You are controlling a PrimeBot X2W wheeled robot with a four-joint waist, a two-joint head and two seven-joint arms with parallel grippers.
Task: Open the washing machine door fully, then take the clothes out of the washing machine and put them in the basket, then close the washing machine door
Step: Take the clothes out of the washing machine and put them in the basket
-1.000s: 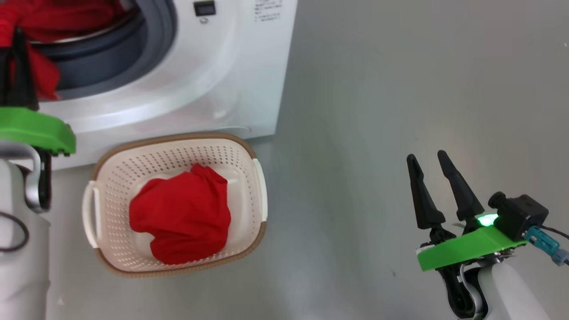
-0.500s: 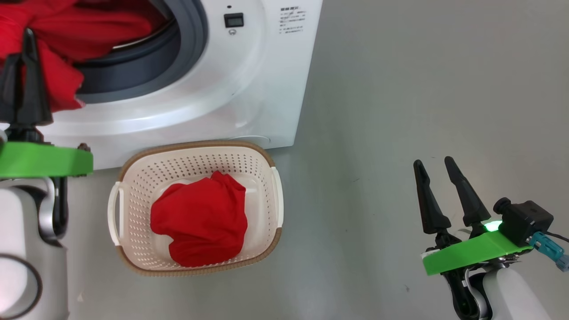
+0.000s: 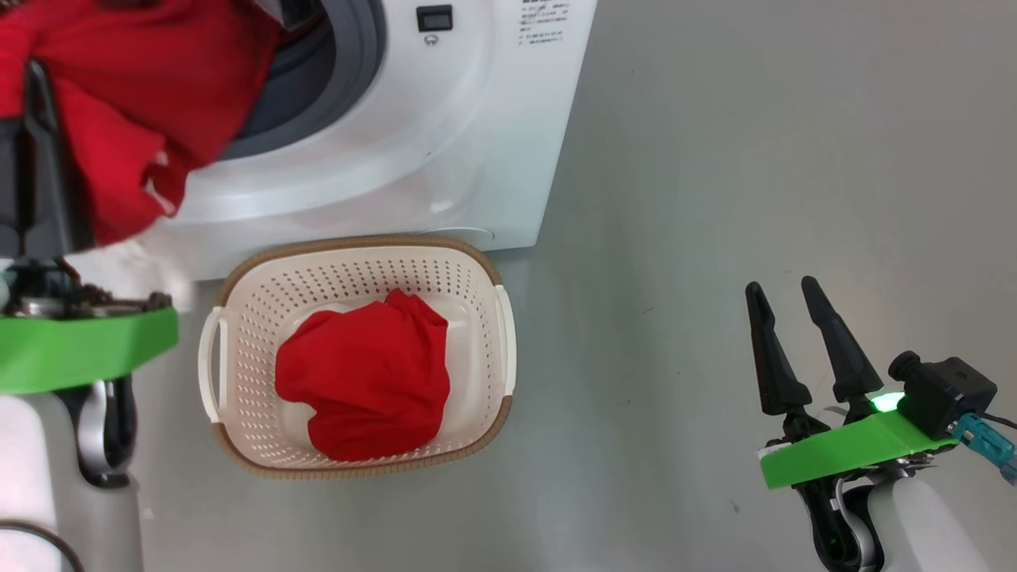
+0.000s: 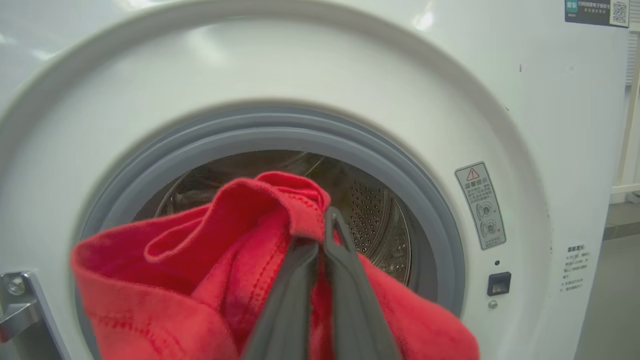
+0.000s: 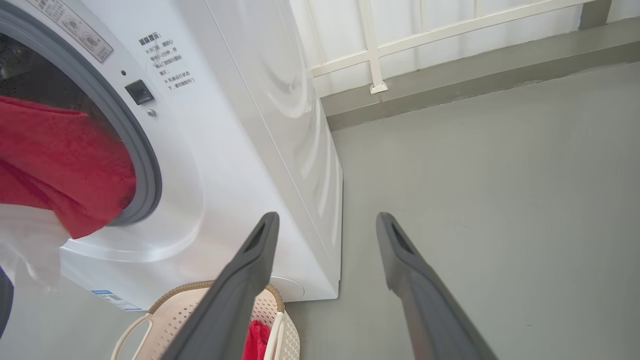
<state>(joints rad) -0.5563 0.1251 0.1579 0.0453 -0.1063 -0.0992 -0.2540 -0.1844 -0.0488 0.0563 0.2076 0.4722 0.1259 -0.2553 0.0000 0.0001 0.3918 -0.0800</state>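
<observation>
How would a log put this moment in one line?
left hand: shut on clothes | right hand: open, empty | basket: one red piece inside

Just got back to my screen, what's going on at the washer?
The left gripper is shut on a red garment that hangs partway out of the washer. A second garment already lies in the basket, which sits on the floor just in front of the washer. The right gripper is open and empty, off to the side above the floor.
</observation>
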